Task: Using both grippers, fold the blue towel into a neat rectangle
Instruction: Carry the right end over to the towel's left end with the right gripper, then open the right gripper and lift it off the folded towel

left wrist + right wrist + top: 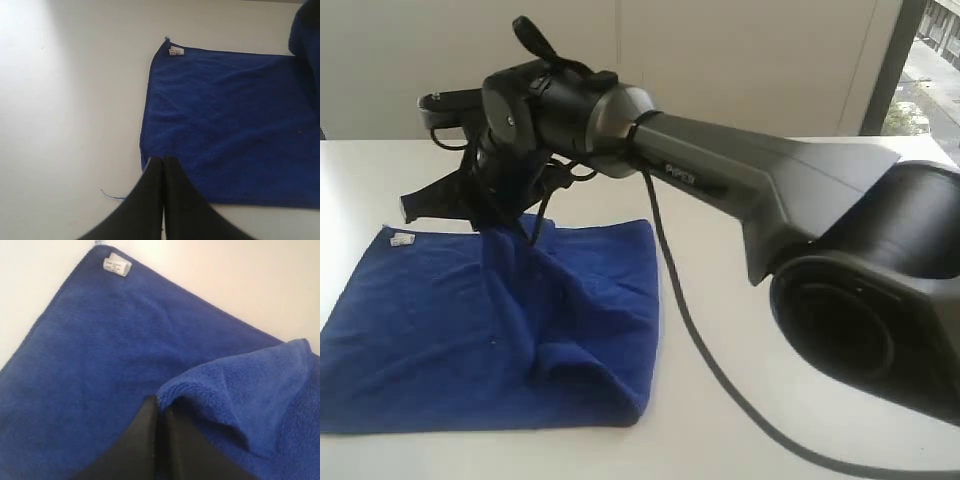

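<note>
**A:** Where is the blue towel (440,330) lying?

**B:** Spread over the white counter (715,300), mostly flat. In the exterior view its white tag (401,239) is at the far left corner. Near the middle of the far edge the cloth rises in a peak, and creases run down from it toward the near right corner.

**A:** What makes the peak?

**B:** My right hand (503,222). The arm reaches across from the right, and the fingers are pinched tight on a fold of the cloth, holding it up off the layer beneath. In the right wrist view the fold curls over just at my fingertips.

**A:** And the other one?

**B:** My left hand (162,164) is closed too, fingers pressed flat against each other with no cloth showing between them. Its tips sit over the towel's edge, along the side that has the tag at its far end. They do not touch the cloth.

**A:** Anything else on the counter?

**B:** A black cable (690,330) from my right arm, trailing beside the towel's right edge.
</note>
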